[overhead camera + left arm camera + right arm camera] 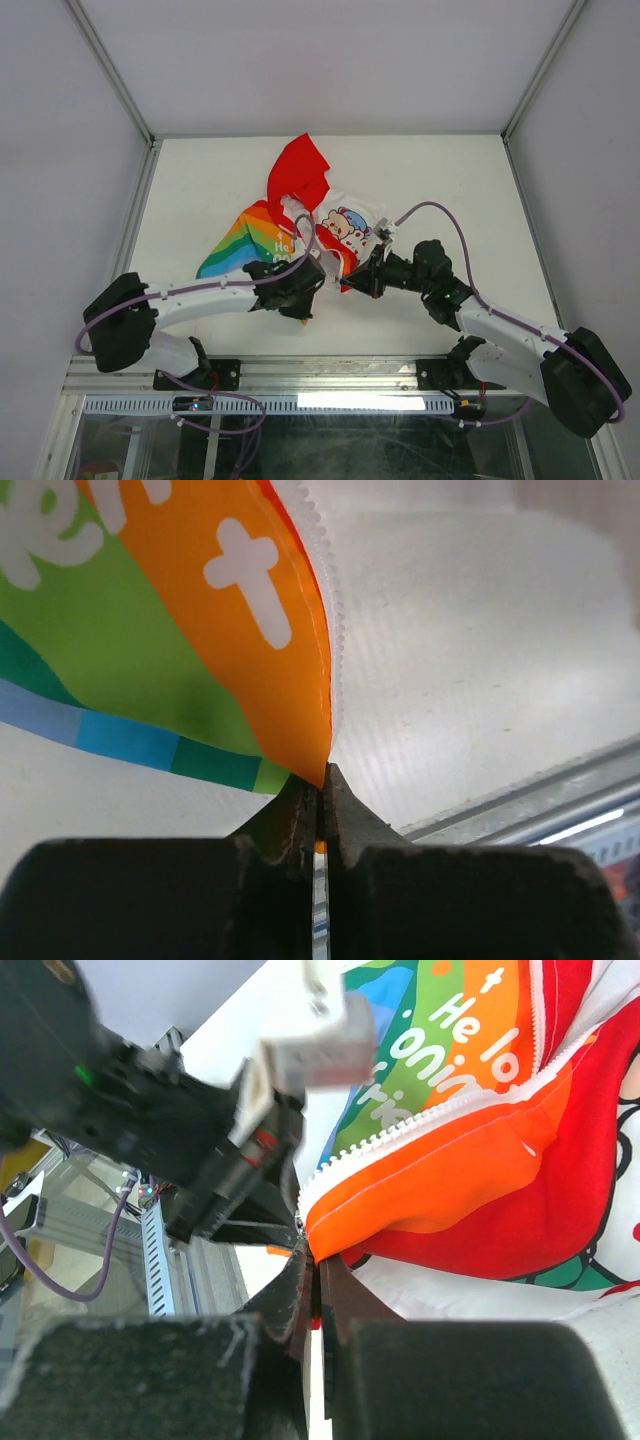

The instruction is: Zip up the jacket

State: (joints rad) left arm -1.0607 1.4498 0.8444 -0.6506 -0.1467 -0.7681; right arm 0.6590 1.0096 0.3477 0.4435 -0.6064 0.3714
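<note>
Left gripper point(322, 780), right gripper point(315, 1260) tight on jacket point(290, 185) hem, pinched corners hidden

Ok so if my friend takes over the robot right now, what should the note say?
Left gripper: shut on the jacket's orange bottom corner, beside the zipper teeth.
Right gripper: shut on an orange bottom corner too.
Jacket: on the table, red hood pointing away from the arms.
Done: both bottom corners gripped.
Left: teeth stand apart; join them and zip up.
</note>
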